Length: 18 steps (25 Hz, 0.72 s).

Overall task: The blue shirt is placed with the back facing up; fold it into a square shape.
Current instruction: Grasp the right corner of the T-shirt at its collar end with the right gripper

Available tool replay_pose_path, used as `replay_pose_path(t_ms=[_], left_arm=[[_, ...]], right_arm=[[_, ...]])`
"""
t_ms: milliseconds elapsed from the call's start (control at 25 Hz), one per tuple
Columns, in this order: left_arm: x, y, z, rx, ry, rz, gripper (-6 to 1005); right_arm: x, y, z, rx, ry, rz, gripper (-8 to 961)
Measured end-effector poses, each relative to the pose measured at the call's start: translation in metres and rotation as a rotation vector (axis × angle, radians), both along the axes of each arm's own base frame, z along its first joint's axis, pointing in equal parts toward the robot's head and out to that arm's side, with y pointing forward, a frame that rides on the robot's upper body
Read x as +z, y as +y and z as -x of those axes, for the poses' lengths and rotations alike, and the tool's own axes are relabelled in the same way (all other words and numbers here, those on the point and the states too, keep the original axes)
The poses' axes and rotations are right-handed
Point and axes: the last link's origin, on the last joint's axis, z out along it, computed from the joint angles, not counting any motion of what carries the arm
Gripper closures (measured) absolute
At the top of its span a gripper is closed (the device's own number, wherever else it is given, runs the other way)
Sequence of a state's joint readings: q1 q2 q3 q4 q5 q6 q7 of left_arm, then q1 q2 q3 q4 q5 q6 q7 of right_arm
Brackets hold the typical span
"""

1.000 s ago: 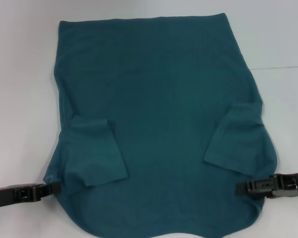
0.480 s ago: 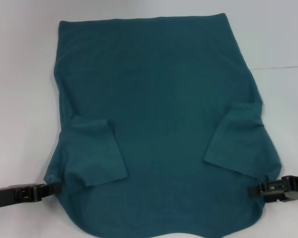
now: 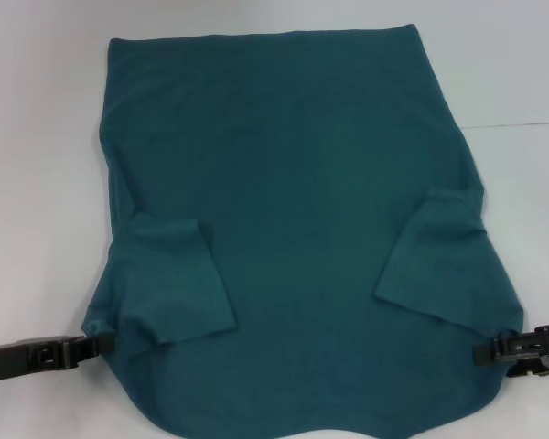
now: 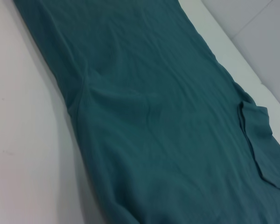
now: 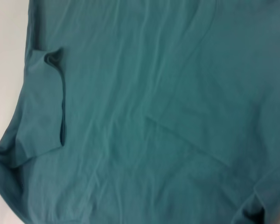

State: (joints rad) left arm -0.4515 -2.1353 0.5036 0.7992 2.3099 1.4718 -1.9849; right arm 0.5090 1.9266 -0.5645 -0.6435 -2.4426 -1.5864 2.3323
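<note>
The blue shirt (image 3: 293,201) lies flat on the white table, plain side up, hem at the far end. Both short sleeves are folded inward onto the body, one (image 3: 178,283) on the left and one (image 3: 439,256) on the right. My left gripper (image 3: 105,345) lies low at the shirt's near left edge, shut on the bunched cloth there. At the near right edge my right gripper (image 3: 483,351) is open at the cloth, which is drawn out toward it. The left wrist view (image 4: 154,116) and the right wrist view (image 5: 154,93) show shirt cloth and white table, with no fingers.
The white table (image 3: 37,137) borders the shirt on both sides and at the far end. A thin seam line (image 3: 522,123) crosses the table at the right. The shirt's near edge runs along the bottom of the head view.
My right gripper has slid outward to the right, and the shirt's near right edge has stretched out with it. The left gripper has stayed in place.
</note>
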Motion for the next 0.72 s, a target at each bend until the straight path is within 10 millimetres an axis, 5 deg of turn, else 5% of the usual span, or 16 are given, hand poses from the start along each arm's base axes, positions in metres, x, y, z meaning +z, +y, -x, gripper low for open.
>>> replay_pose_path(t_ms=[720], left_arm=[[0.0012,0.0018,-0.0008,-0.004,0.001,-0.003,977]], right_arm=[[-0.0004,0.0039,0.0005,-0.004,-0.003,-0.012,36]])
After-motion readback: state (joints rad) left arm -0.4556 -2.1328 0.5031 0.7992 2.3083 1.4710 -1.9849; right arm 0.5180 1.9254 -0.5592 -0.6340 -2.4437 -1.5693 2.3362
